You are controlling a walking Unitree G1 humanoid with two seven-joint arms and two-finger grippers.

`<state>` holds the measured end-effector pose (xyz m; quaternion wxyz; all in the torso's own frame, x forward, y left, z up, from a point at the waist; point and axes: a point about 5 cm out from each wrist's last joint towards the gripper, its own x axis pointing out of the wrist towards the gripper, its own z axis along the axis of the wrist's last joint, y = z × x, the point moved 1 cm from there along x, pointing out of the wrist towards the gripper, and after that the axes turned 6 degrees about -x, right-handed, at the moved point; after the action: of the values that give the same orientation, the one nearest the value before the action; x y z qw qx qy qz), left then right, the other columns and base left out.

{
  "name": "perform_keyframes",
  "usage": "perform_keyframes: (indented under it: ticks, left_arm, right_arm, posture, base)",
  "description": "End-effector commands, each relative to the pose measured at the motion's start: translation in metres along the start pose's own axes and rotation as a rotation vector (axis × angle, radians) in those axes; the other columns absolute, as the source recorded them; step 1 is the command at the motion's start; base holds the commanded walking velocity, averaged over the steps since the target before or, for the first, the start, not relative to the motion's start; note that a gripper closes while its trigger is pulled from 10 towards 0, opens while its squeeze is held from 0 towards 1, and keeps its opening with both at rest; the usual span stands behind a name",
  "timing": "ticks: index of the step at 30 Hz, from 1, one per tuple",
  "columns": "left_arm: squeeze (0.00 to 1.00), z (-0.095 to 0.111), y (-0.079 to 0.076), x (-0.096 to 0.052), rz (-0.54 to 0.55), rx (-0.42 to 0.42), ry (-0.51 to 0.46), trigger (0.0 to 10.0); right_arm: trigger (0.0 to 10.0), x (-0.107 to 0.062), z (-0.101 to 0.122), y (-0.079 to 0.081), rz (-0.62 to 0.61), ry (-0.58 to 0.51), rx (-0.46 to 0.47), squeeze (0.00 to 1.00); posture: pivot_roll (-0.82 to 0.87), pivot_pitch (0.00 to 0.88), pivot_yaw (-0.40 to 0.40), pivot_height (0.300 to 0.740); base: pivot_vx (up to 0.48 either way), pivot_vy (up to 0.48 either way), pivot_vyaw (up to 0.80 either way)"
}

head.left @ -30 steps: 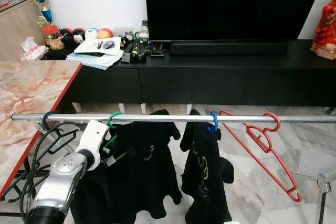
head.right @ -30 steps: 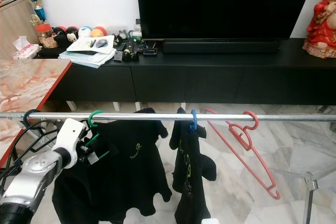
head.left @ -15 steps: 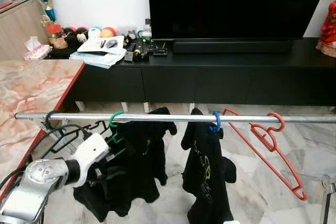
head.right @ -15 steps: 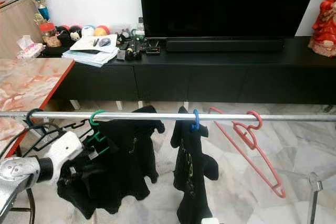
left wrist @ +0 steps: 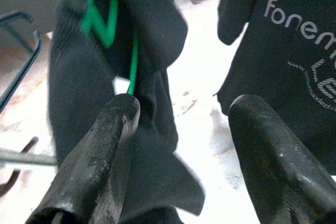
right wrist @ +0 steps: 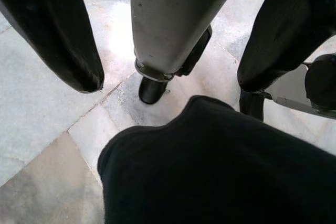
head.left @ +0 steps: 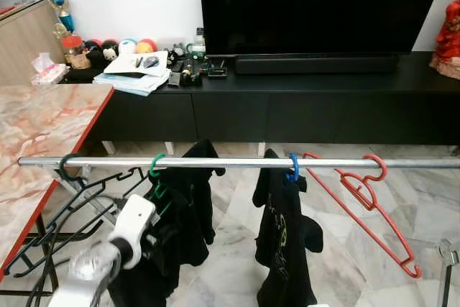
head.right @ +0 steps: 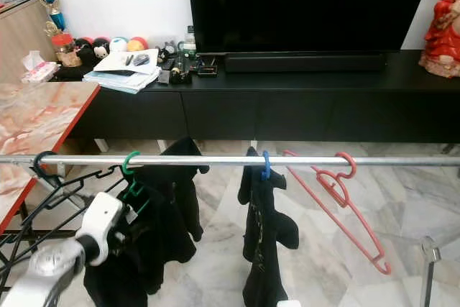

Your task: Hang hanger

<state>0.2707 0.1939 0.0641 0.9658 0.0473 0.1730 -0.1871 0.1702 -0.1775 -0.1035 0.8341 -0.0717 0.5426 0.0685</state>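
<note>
In the head views, a silver rail runs level across the whole scene, in front of a long black TV cabinet. From the robot's left to right it carries a black hanger hooked near the left end, a green hanger draped with a black shirt, a blue hanger with a second black shirt, and a bare red hanger tilted down toward the right. Bare rail lies between the green and blue hooks, and beyond the red hook to the right edge. A marble surface with a red edge sits at the left, its corner just behind the rail's left end. Pale tiled floor lies open beneath the shirts.

The left arm rises from the lower left, its white wrist just below the green hanger and pressed against the first shirt; the left claw itself is hidden there by the wrist and the cloth.

In the left wrist view the left claw's two black fingers stand apart with bright floor showing between them. The first shirt and a green hanger wire lie just past one finger; whether the finger touches them cannot be told. The second shirt, with white print, hangs beyond the other.

In the right wrist view the right claw hangs low, fingers spread, over tiled floor with a grey post between them and dark cloth below.
</note>
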Motion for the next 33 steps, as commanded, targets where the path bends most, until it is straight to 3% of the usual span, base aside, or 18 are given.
perform_keyframes:
  ticks: [1, 6, 11, 29, 33]
  left_arm:
    - [0.00, 0.004, 0.002, -0.005, 0.047, 0.000, -0.041, 10.0]
    - [0.00, 0.004, 0.009, -0.022, 0.149, -0.051, -0.106, 10.0]
    - [0.00, -0.019, 0.008, -0.027, 0.198, -0.090, -0.038, 10.0]
    - [0.00, -0.017, -0.004, -0.016, 0.165, -0.084, -0.037, 10.0]
    - [0.00, -0.014, -0.005, -0.014, 0.148, -0.061, -0.047, 10.0]
  right_arm:
    - [10.0, 0.000, -0.002, 0.001, 0.001, 0.001, 0.008, 0.00]
    - [10.0, 0.000, -0.004, -0.001, -0.001, -0.001, 0.011, 0.00]
    - [10.0, -0.001, -0.005, -0.002, -0.002, 0.002, 0.008, 0.00]
    - [10.0, -0.001, -0.003, -0.007, -0.008, -0.005, 0.000, 0.00]
    - [10.0, -0.001, -0.002, -0.007, -0.006, -0.005, -0.004, 0.00]
  posture:
    - [0.14, 0.000, 0.037, 0.740]
    - [0.15, 0.000, 0.020, 0.740]
    - [0.14, 0.000, 0.015, 0.740]
    - [0.13, 0.000, -0.011, 0.740]
    - [0.13, 0.000, -0.011, 0.740]
  base:
    - [0.000, 0.000, 0.00]
    - [0.000, 0.000, 0.00]
    - [0.000, 0.000, 0.00]
    - [0.000, 0.470, 0.00]
    - [0.000, 0.000, 0.00]
